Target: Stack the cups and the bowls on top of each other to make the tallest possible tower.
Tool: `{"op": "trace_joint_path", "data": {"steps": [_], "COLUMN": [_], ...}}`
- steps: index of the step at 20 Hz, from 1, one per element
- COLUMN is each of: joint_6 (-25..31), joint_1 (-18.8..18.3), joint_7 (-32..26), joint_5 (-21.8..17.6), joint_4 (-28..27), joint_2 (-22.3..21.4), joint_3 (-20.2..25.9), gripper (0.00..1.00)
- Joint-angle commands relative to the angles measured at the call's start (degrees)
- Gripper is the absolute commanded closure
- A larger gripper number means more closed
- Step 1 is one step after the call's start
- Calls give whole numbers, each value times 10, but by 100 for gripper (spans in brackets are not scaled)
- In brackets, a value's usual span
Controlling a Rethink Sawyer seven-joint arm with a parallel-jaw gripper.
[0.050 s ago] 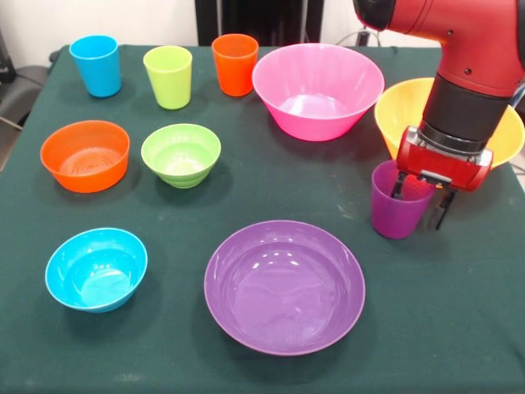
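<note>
- Our fingers (422,200) straddle the purple cup's (397,205) rim, one inside and one outside; we cannot tell if they pinch it.
- The cup stands upright beside the yellow bowl (399,107).

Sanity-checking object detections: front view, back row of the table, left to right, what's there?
blue cup → lime green cup → orange cup → pink bowl → yellow bowl, partly behind the arm.
</note>
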Motion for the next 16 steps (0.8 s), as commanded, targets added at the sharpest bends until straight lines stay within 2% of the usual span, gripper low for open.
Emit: {"op": "trace_joint_path", "data": {"steps": [1, 16], "joint_6": [36, 43], "joint_1": [-15, -11], "joint_7": [44, 57], "joint_5": [-11, -6], "joint_4": [19, 22], "joint_2": [-11, -15], "joint_3": [81, 77], "gripper": [0, 0]}}
